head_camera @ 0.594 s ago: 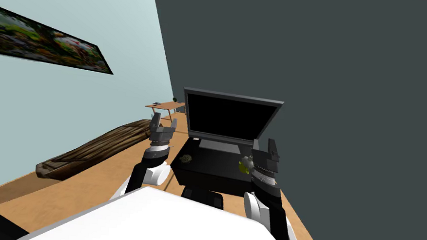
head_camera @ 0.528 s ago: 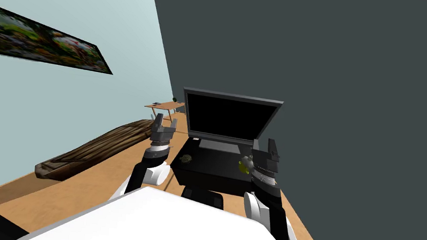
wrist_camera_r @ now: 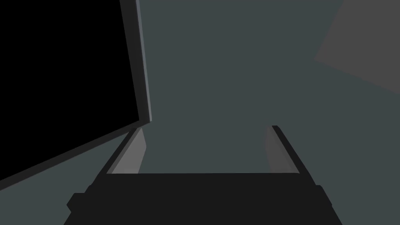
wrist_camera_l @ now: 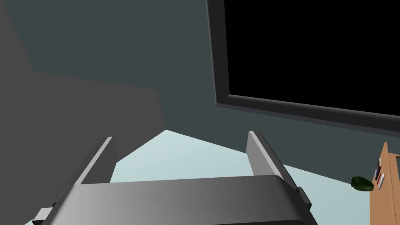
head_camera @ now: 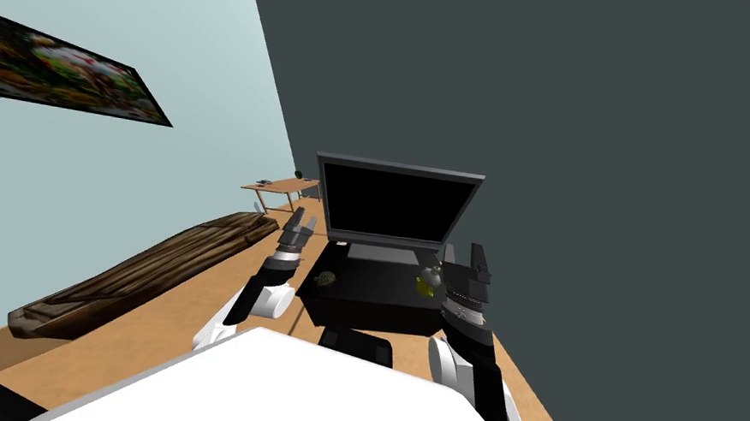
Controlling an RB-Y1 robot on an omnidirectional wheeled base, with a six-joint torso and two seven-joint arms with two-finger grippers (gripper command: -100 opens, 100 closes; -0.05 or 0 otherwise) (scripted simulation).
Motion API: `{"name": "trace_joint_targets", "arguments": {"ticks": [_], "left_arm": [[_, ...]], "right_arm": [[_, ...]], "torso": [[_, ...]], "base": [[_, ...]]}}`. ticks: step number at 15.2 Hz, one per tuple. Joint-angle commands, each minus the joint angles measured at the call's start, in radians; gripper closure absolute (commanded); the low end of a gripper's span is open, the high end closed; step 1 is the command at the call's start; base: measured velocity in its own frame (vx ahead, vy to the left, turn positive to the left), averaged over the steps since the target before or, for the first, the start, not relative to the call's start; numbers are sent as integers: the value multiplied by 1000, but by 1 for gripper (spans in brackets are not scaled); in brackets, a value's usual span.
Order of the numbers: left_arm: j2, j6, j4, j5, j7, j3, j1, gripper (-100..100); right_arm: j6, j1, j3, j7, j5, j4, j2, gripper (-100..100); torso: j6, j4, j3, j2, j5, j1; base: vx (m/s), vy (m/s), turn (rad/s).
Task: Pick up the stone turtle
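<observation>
the stone turtle (head_camera: 325,279) sat small and brownish on the black counter (head_camera: 374,294), near its front left corner, apart from both hands; the left gripper (head_camera: 297,229) hung just off that left edge, a little beyond the turtle and not touching it, its fingers (wrist_camera_l: 261,156) standing apart with nothing between them; the right gripper (head_camera: 464,262) was raised at the counter's right edge, fingers likewise spread and empty; a small yellow-green object (head_camera: 425,284) lay on the counter close beside it; a dark-framed screen (head_camera: 395,206) stood upright at the counter's back; a brown log-like piece (head_camera: 144,272) lay on the wooden floor (head_camera: 147,328) to the left.
</observation>
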Motion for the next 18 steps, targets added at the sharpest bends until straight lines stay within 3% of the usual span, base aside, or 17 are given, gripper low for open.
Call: {"name": "trace_joint_targets", "arguments": {"ticks": [1, 6, 11, 13, 14, 16, 17, 18], "left_arm": [[16, 44, 43, 10, 0, 15, -10, -100], [36, 113, 110, 26, 2, 42, -33, -100], [59, 227, 212, 55, 6, 87, -71, -100], [59, 228, 223, 55, 6, 87, -71, -100], [66, 270, 253, 65, 7, 103, -85, -100], [66, 270, 263, 65, 7, 103, -85, -100], [71, 312, 297, 75, 8, 119, -99, -100], [71, 312, 304, 75, 8, 119, -99, -100]], "right_arm": [[0, 0, 0, 0, 0, 0, 0, 0], [0, 0, 0, 0, 0, 0, 0, 0], [0, 0, 0, 0, 0, 0, 0, 0], [0, 0, 0, 0, 0, 0, 0, 0], [0, 0, 0, 0, 0, 0, 0, 0], [0, 0, 0, 0, 0, 0, 0, 0], [0, 0, 0, 0, 0, 0, 0, 0], [0, 0, 0, 0, 0, 0, 0, 0]], "torso": [[0, 0, 0, 0, 0, 0], [0, 0, 0, 0, 0, 0], [0, 0, 0, 0, 0, 0], [0, 0, 0, 0, 0, 0], [0, 0, 0, -1, 0, -1], [0, 0, 0, -1, 0, -1], [0, 0, -1, -1, 0, -1], [0, 0, -1, -1, 0, -1]], "base": [[-27, 38, -108], [-24, 33, -95], [-31, 40, -121], [-22, 28, -85], [-16, 20, -65], [-17, 23, -66], [-23, 29, -89], [-28, 35, -110]]}}
